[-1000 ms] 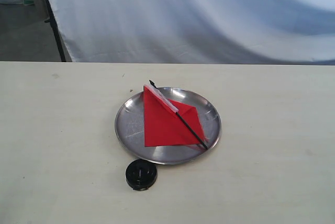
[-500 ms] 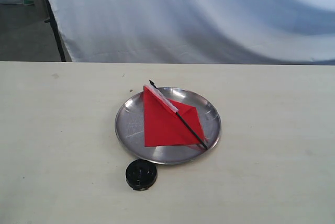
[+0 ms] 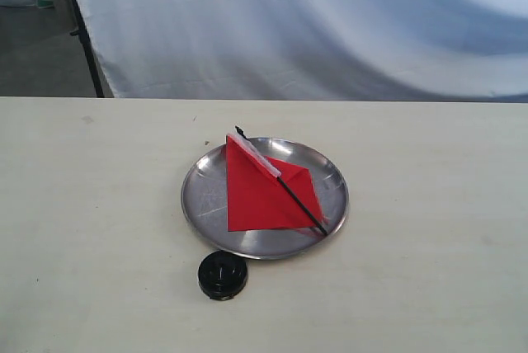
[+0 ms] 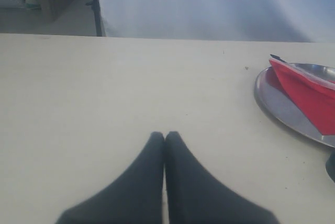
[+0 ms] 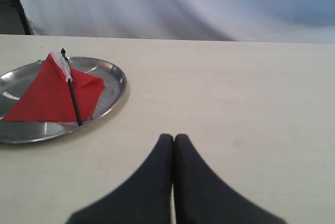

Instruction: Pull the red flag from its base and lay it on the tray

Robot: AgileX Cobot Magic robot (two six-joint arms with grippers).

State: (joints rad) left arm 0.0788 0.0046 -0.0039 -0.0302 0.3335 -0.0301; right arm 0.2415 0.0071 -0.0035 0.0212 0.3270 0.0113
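The red flag lies flat on the steel tray at the table's middle, its black pole slanting across the cloth with the pointed tip over the far rim. The black base sits apart on the table just in front of the tray, with nothing in it. Neither gripper shows in the exterior view. My left gripper is shut on nothing, over bare table, with the tray and flag off to one side. My right gripper is shut too, holding nothing, away from the tray and flag.
The pale table runs the full width of the view, bare on both sides of the tray. A white cloth backdrop hangs behind its far edge, with a dark stand leg at the back left.
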